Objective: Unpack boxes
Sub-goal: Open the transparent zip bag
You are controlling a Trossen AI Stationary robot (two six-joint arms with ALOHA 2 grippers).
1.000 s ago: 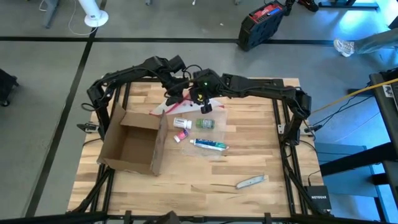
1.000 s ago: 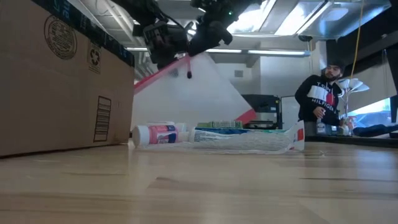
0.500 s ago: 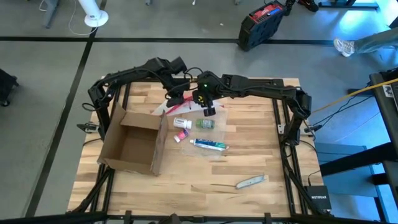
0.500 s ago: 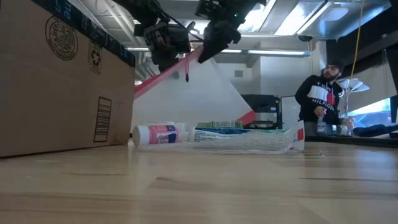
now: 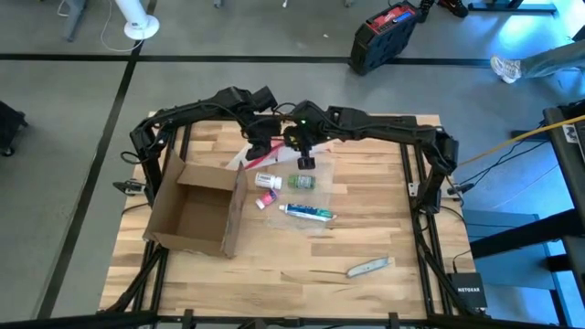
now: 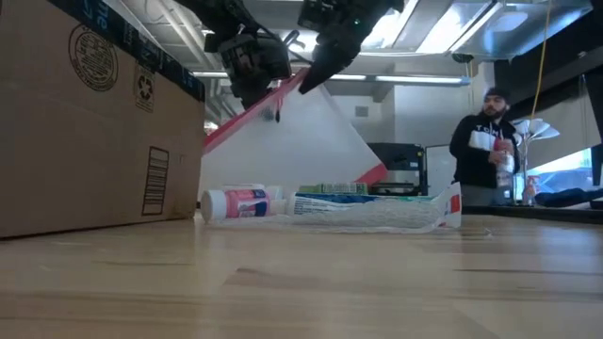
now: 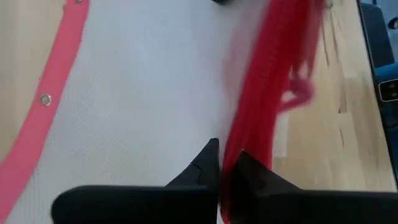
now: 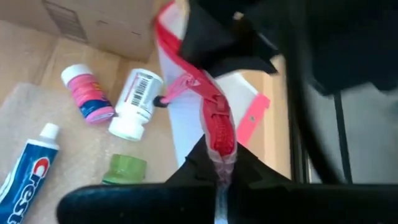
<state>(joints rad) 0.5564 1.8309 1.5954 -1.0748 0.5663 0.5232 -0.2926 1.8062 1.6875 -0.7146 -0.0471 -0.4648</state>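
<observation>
The brown cardboard box lies open on the table's left half, showing in the low view as a wall. A clear pouch with a pink-red edge is held up over the far middle, its lower part reaching down to the table behind the items. My left gripper and my right gripper are both shut on the pouch's raised red edge, close together. A white bottle, a green-lidded jar and a toothpaste tube lie beside the box. My left gripper pinches the pouch's red zipper edge between its two fingers, slanting down from the far left. The edge is lifted clear and the pouch sheet hangs below it. My right gripper pinches the same red zipper edge between its two fingers, slanting down from the far right, a little along from the left gripper. The zipper pull dangles between the two holds.
A small pink-and-white bottle lies by the white one. A grey hand tool lies near the table's front right. A black and red case stands on the floor beyond the table. A person stands behind, at the right.
My right gripper has rolled, come down a little to the pouch's raised red edge and shut on it beside my left gripper. The pouch stays held up; the items on the table have not moved.
</observation>
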